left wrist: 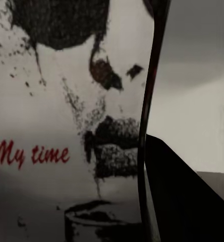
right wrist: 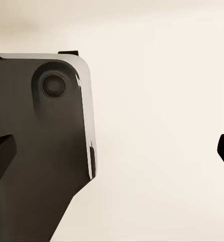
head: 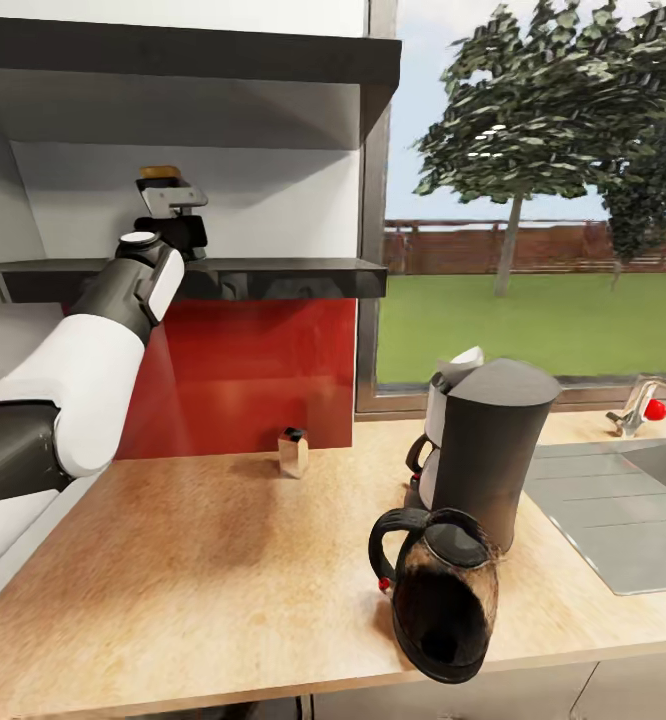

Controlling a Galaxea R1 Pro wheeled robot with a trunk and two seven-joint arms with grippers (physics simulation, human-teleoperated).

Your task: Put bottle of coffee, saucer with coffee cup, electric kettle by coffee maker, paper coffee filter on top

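White-labelled bottle of coffee (left wrist: pixel 66 126) right at left claw (head: pixel 173 215), on shelf (head: pixel 273 272).

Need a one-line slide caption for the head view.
Left arm reaches to the shelf at the yellow-capped bottle; coffee maker and kettle stand on the counter.
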